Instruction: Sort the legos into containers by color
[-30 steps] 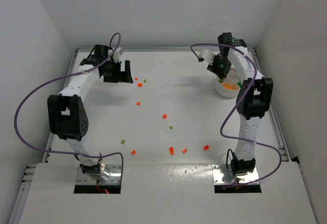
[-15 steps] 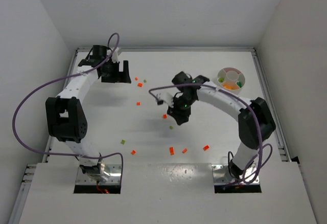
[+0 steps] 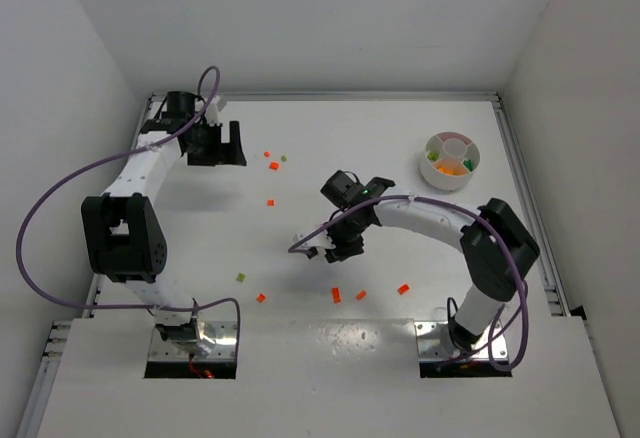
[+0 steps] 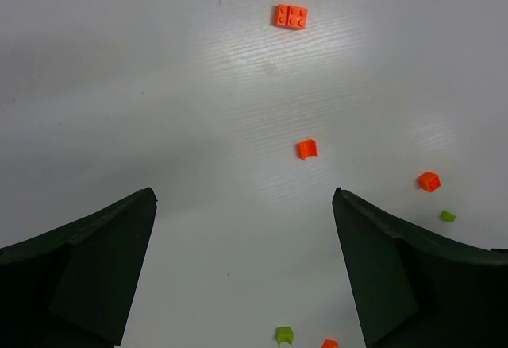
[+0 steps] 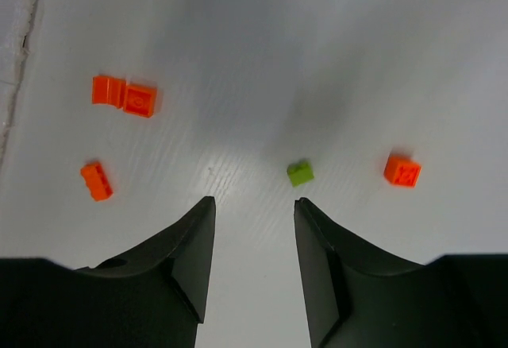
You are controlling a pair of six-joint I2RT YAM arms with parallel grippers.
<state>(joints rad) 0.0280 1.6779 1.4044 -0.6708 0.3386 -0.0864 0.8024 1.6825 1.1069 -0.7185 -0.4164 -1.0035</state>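
Small orange, red and green legos lie scattered over the white table. My right gripper (image 3: 338, 250) is open and empty, low over the table's middle. In the right wrist view its jaws (image 5: 254, 205) stand apart, with a green lego (image 5: 300, 173) just beyond the right fingertip and an orange lego (image 5: 402, 170) further right. My left gripper (image 3: 228, 146) is open and empty at the far left; its wrist view (image 4: 244, 197) shows an orange lego (image 4: 307, 148) ahead of it. The round white divided dish (image 3: 452, 144) at the far right holds orange and green legos.
More orange legos (image 3: 336, 295) lie near the front, with a red one (image 3: 403, 288) and a green one (image 3: 240, 277). Orange and green legos (image 3: 274, 166) lie right of the left gripper. A raised rim (image 3: 512, 158) borders the table. Purple cables loop off both arms.
My right arm has swung from the dish down and left to the middle of the table, ending over the green lego. My left gripper has drifted slightly left.
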